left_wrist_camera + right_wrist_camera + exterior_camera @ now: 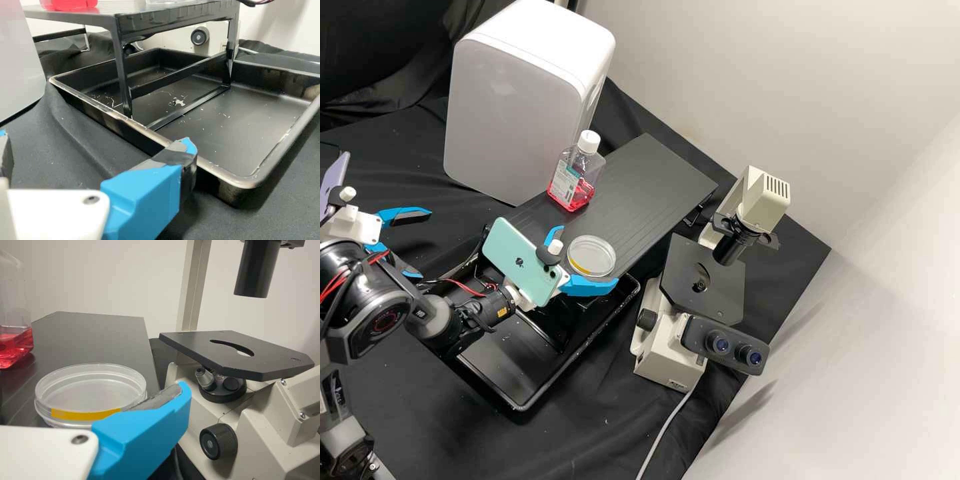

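Note:
A clear petri dish [590,257] with a yellow strip on its side [85,395] rests at the near end of a raised black platform [653,180]. My right gripper [589,257] is open, one blue finger on either side of the dish; one fingertip [167,395] lies close against the dish's rim. Over the black cloth at the far left, my left gripper [425,244] is open and holds nothing. Its finger [172,155] hovers just outside the near rim of a black tray [250,175].
A flask of red liquid [573,177] stands on the platform beside a large white box [520,93]. An inverted microscope [707,300] with a black stage [235,352] sits right of the platform. The tray [527,380] lies under the platform's legs. A white wall bounds the right side.

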{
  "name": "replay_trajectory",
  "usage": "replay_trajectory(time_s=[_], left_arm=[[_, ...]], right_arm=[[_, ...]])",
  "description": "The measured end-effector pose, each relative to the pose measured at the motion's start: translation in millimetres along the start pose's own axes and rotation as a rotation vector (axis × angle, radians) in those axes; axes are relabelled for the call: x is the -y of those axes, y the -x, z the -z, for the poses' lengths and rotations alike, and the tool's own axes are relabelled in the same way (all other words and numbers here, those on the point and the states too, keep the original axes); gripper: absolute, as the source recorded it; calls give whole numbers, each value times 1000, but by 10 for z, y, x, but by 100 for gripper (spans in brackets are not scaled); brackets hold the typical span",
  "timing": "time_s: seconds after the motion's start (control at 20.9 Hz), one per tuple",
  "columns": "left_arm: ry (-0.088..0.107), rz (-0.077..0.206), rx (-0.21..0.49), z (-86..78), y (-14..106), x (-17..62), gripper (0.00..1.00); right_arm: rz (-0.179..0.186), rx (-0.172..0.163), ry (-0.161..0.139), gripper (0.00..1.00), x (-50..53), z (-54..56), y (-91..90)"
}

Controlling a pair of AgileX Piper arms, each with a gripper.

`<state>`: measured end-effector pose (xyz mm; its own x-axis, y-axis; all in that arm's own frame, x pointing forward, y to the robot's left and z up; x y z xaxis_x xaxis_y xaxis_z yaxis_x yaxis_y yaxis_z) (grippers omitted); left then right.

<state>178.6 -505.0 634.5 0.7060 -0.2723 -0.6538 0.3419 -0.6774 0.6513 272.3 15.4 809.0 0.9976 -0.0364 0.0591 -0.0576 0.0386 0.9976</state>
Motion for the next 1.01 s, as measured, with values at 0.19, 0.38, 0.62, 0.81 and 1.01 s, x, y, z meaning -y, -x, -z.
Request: replay_trajectory(time_s=[0.19, 0.38, 0.62, 0.81, 1.01], left_arm=[[0, 0, 0, 0, 0, 0, 100], [0, 0, 0, 0, 0, 0, 100], [-16, -14, 1, -1, 8, -34, 100], [-5, -88, -43, 111, 141, -209, 100], [2, -122, -65, 164, 197, -284, 100]], right_arm=[[0, 0, 0, 100, 0, 0, 0], [0, 0, 0, 100, 0, 0, 0], [-8, 5, -22, 100, -21, -20, -2], [-6, 3, -33, 100, -20, -19, -2], [-22, -11, -33, 100, -32, -10, 6]])
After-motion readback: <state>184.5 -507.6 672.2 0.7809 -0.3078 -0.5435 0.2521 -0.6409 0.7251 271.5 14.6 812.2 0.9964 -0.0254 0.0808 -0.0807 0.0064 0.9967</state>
